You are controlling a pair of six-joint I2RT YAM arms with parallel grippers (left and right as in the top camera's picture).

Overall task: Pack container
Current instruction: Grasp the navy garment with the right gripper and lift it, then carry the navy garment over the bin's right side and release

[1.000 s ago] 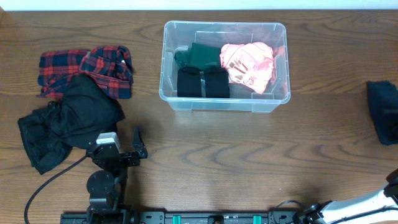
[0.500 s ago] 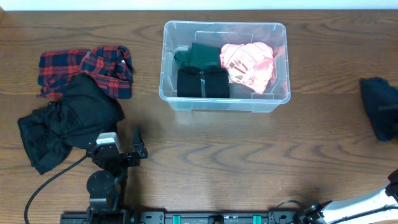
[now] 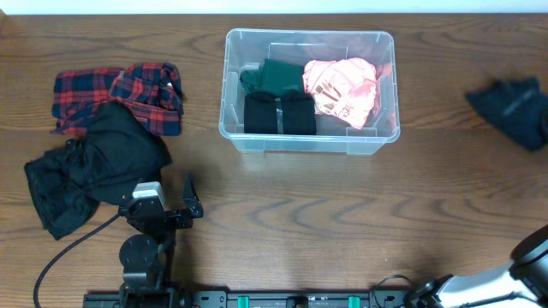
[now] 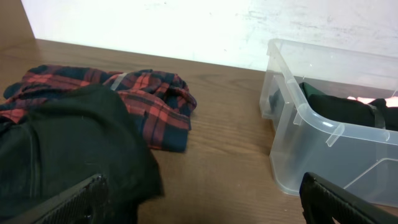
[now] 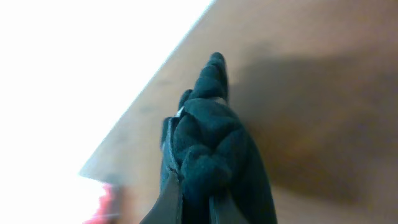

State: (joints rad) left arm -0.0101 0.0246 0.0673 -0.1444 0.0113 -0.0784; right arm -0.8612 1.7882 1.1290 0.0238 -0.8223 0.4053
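The clear container (image 3: 229,128) stands at the back middle of the table; its near corner also shows in the left wrist view, container (image 4: 323,134). Inside lie a dark green garment (image 3: 276,75), a folded black garment (image 3: 280,114) and a pink garment (image 3: 341,88). At the far right a dark garment (image 3: 512,107) is bunched up. In the right wrist view my right gripper (image 5: 196,202) is shut on this dark garment (image 5: 211,143). My left gripper (image 3: 167,210) rests open near the front left with nothing between its fingers (image 4: 87,196).
A red plaid shirt (image 3: 120,90) and a black garment (image 3: 98,162) lie piled at the left, the black one reaching up to my left gripper. Part of the right arm (image 3: 531,252) shows at the lower right corner.
My right gripper has shut on the dark garment. The garment has shifted left and toward the back from the table's right edge. The left arm has not moved.
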